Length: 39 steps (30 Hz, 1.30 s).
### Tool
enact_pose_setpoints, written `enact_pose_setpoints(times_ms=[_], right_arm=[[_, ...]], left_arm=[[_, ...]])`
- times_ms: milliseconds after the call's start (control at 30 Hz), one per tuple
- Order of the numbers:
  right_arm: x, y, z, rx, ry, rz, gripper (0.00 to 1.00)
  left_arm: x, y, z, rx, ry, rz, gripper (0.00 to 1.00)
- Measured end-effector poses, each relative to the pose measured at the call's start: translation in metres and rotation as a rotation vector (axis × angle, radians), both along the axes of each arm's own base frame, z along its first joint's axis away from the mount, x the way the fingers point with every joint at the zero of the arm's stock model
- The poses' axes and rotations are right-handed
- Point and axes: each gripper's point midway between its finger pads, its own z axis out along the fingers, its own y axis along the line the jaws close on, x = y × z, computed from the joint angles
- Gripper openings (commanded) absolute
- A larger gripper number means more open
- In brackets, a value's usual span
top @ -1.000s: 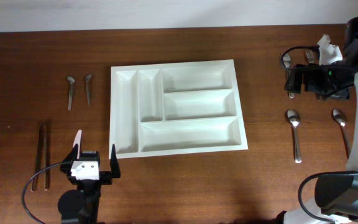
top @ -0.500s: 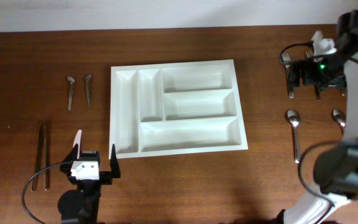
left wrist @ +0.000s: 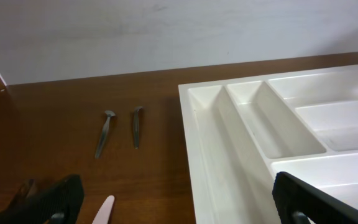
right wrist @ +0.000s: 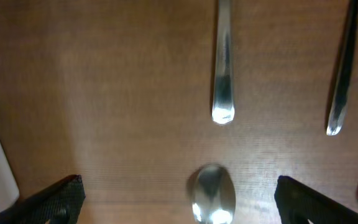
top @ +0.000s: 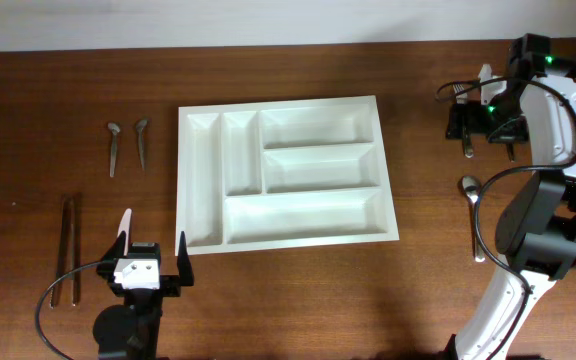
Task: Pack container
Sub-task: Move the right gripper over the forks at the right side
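The container, a white five-compartment tray (top: 280,104), lies empty at the table's middle; its left end shows in the left wrist view (left wrist: 197,143). My left gripper (top: 153,257) is open and empty, near the tray's front left corner; its fingers show in the left wrist view (left wrist: 179,202). My right gripper (top: 481,128) is open and empty, hovering over the fork handles (top: 467,143) at the far right. In the right wrist view the open fingers (right wrist: 179,199) frame a spoon bowl (right wrist: 213,194) and two handle ends (right wrist: 222,81).
Two small spoons (top: 126,143) lie left of the tray and also show in the left wrist view (left wrist: 120,127). Two dark sticks (top: 68,250) lie at the far left. A large spoon (top: 474,210) lies at the right. A pale strip (top: 124,228) sits by my left gripper.
My right arm has swung toward the back of the table and slightly left, and now covers the rightmost spoon. The left arm and the tray have not moved.
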Motion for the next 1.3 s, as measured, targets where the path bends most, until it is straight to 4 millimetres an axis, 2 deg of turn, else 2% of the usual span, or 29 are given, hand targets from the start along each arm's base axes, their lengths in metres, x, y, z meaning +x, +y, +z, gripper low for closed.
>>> enact_pose_setpoints(times_ms=[133,433,700,900,1067,1300], right_arm=[[0.007,0.001,0.001,0.015,-0.026,-0.038,0.99],[0.0,0.004,0.003,0.067,0.092,-0.028,0.99],[0.019,-0.004,-0.013,0.04,0.071,0.04,0.99],[0.042,-0.008,-0.005,0.004,-0.023,0.086,0.99],[0.048,-0.012,-0.006,-0.068,-0.036,0.125,0.99],[0.055,-0.008,-0.016,-0.092,-0.035,0.148,0.99]], left_arm=[[0.0,0.0,0.0,0.0,0.0,0.0,0.99],[0.0,0.0,0.0,0.0,0.0,0.0,0.99],[0.0,0.0,0.0,0.0,0.0,0.0,0.99],[0.0,0.0,0.0,0.0,0.0,0.0,0.99],[0.0,0.0,0.0,0.0,0.0,0.0,0.99],[0.0,0.0,0.0,0.0,0.0,0.0,0.99]])
